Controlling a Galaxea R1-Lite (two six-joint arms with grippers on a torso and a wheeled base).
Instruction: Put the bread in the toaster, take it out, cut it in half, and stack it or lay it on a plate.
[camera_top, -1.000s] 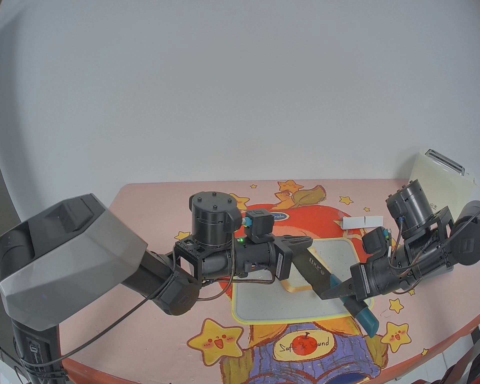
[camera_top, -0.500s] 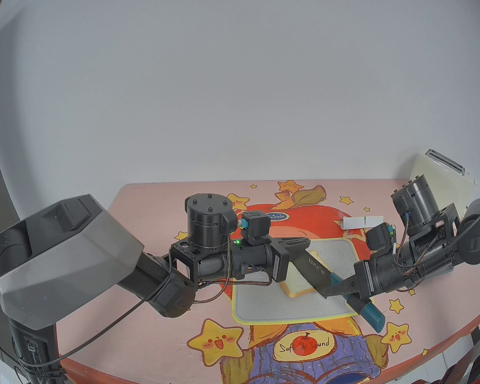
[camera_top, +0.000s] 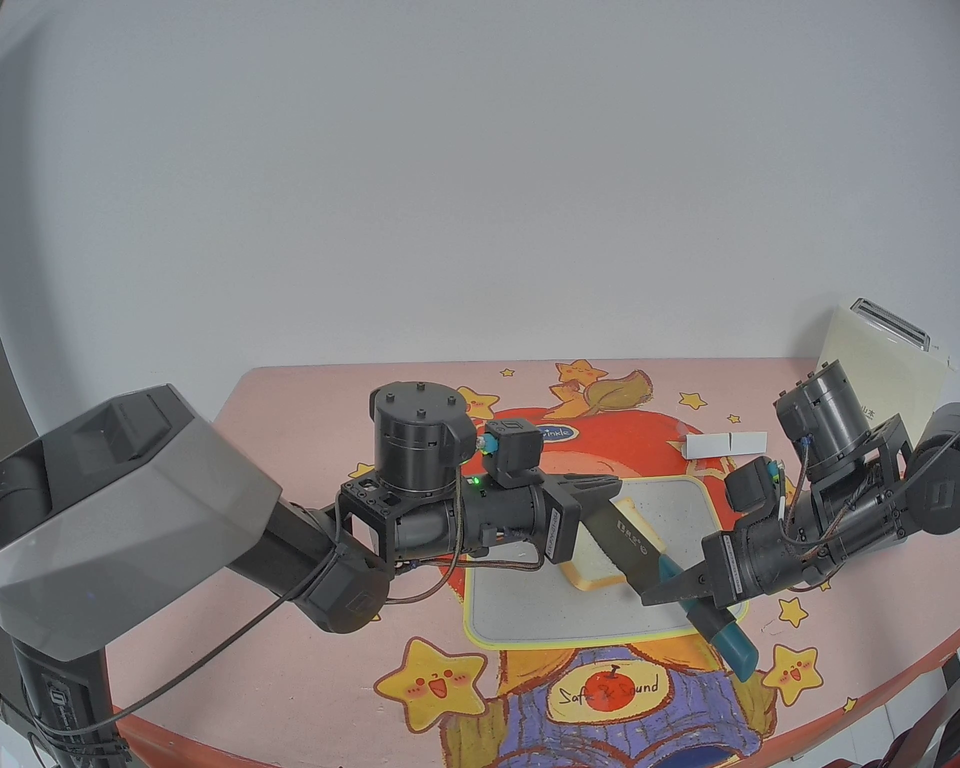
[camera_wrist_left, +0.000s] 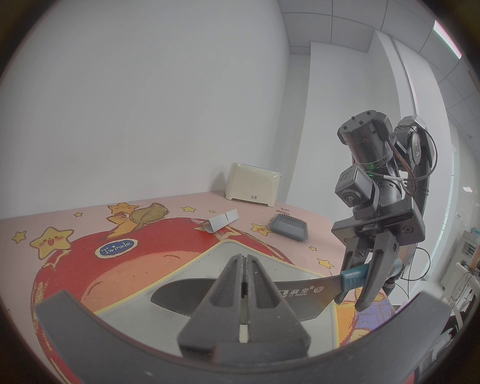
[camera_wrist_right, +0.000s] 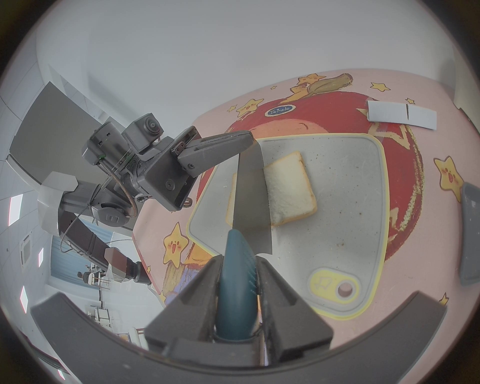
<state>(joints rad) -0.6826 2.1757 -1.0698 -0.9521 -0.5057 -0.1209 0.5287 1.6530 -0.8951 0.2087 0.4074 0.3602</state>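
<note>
Bread (camera_wrist_right: 292, 187) under knife (camera_wrist_right: 252, 200) in right pincer (camera_wrist_right: 239, 260)

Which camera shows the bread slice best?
Right wrist view: the pale square bread slice lies nearly whole on the grey cutting board, the dark knife blade crossing one side. Head view: blade and left hand cover most of it. Left wrist view: the blade screens it.

Head cam: high up, looking forward and down across the bench (camera_top: 300, 420), both arms in frame. Left wrist cam: tight behind the left end effector (camera_wrist_left: 244, 260), facing right toward the toaster (camera_wrist_left: 252, 184). Right wrist cam: tight behind the right end effector (camera_wrist_right: 238, 260), facing left. All three share cutting board (camera_top: 540, 610) and knife (camera_top: 620, 535).
</note>
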